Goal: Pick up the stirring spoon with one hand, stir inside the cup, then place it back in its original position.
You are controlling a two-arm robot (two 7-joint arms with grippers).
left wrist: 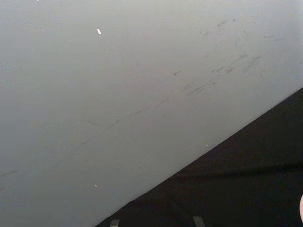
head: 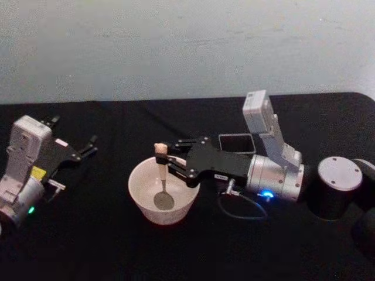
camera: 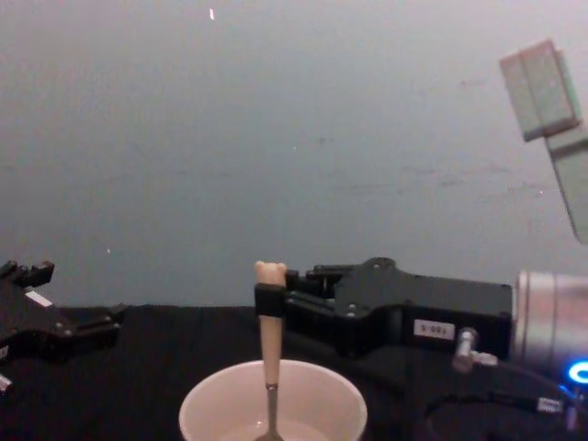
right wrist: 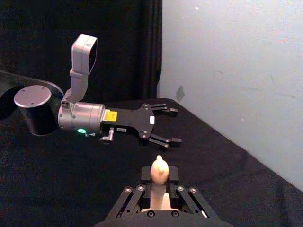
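The left gripper (head: 73,133) is parked over the black table (head: 99,246), fingers spread wide and empty. In the cup (head: 139,198) the stirring spoon (head: 163,182) is held upright by the right gripper (head: 166,161), clamped on its handle. The dark grey holder (head: 236,142) is seen just behind the right gripper.

Right gripper (head: 168,161): reaches over the cup, jaws closed on the spoon's handle.
Spoon (head: 162,182): upright, bowl end down inside the cup.
Cup (head: 139,193): on the desk (head: 105,246), mid-scene.
Holder (head: 236,143): just behind the right gripper.
Left gripper (head: 76,132): far left, jaws apart.
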